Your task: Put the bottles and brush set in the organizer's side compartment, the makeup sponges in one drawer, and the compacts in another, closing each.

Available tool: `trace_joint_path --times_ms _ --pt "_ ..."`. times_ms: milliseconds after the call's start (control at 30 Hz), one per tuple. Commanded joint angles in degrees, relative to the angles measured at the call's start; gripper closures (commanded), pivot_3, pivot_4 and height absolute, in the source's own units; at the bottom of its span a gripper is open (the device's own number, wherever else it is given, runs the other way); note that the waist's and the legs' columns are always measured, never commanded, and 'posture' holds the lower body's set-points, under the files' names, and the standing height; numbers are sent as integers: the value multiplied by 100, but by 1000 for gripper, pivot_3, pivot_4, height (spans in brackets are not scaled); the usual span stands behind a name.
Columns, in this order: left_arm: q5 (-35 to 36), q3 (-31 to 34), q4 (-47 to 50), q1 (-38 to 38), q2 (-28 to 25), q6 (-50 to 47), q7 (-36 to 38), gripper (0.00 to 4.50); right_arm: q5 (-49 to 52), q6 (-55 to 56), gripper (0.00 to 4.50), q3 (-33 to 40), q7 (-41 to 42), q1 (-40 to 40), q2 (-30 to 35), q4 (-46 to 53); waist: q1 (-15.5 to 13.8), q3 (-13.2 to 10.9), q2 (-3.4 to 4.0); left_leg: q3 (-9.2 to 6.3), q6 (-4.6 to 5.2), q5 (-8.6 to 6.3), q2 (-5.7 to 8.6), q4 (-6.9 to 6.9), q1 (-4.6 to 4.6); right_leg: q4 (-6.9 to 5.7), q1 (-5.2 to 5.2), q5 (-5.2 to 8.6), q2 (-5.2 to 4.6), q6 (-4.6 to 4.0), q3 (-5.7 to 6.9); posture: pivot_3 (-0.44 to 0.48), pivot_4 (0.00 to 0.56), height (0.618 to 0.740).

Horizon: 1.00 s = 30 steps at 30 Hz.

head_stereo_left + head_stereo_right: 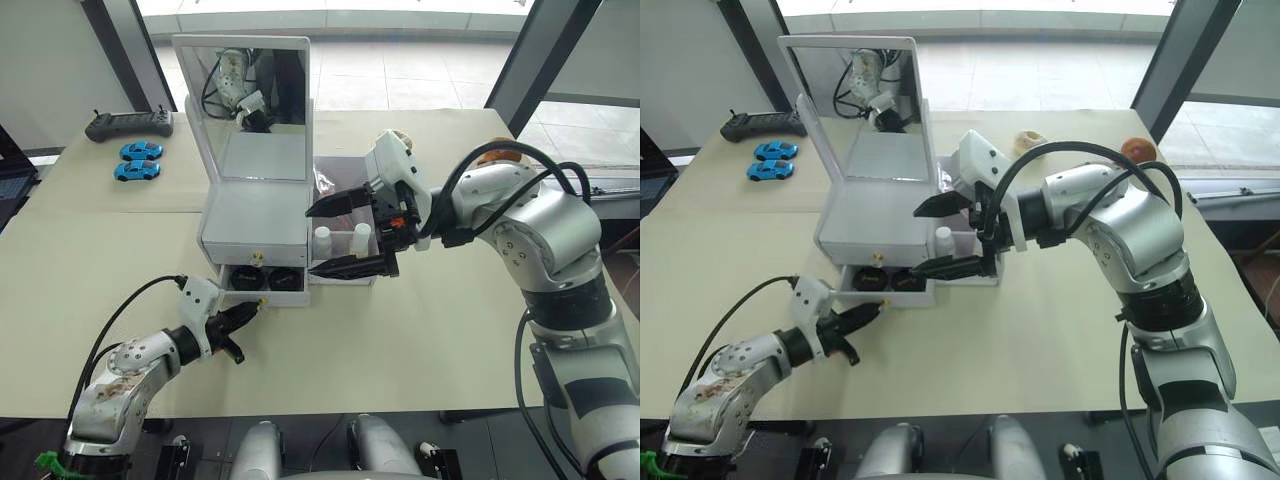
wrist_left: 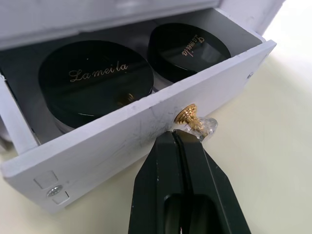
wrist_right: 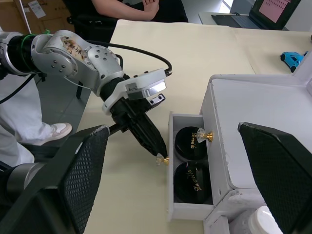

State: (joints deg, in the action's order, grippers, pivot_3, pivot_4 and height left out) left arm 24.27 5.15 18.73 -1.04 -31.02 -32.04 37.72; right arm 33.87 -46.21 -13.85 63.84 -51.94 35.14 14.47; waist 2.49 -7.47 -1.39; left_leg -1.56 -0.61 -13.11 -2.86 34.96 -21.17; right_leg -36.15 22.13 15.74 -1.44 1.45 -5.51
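The white organizer (image 1: 255, 215) stands mid-table with its mirror up. Its lower drawer (image 1: 266, 297) is pulled out and holds the two black compacts (image 2: 95, 80) (image 2: 187, 46). My left gripper (image 2: 175, 136) is shut, its tip against the drawer's gold knob (image 2: 192, 119). The upper drawer is closed. My right gripper (image 1: 342, 236) hangs open over the side compartment (image 1: 345, 272), where the two white-capped bottles (image 1: 323, 240) (image 1: 361, 238) stand. The clear pouch of the brush set (image 1: 322, 180) shows at the bin's far end. The makeup sponges are out of view.
A black remote (image 1: 128, 124) and two blue toy cars (image 1: 138, 160) lie at the far left of the table. An orange round object (image 1: 1137, 149) sits far right. A person (image 3: 126, 7) sits beyond the table, near a laptop (image 3: 273, 9).
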Motion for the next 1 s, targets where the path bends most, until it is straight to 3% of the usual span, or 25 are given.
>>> trace_joint_path --times_ms 33,800,1000 --pt "-129 -69 -223 323 110 287 -53 4488 55 -54 0 227 -102 -2 54 232 -2 0 0 0 0 0 0 0 0 0 -1 0 0 0 0 0 150 740" --pt "-595 -152 -1624 1229 381 1181 -3 4488 243 -492 0 589 -631 397 334 749 -33 1 -2 -1 0 0 5 6 -1 2 -5 -6 -2 10 0 0 150 740" --pt "-396 -42 -1483 1327 458 1138 68 4488 287 -524 0 625 -700 479 405 825 -20 1 -2 -1 0 0 4 6 -4 1 -3 -6 -1 10 -1 0 150 740"
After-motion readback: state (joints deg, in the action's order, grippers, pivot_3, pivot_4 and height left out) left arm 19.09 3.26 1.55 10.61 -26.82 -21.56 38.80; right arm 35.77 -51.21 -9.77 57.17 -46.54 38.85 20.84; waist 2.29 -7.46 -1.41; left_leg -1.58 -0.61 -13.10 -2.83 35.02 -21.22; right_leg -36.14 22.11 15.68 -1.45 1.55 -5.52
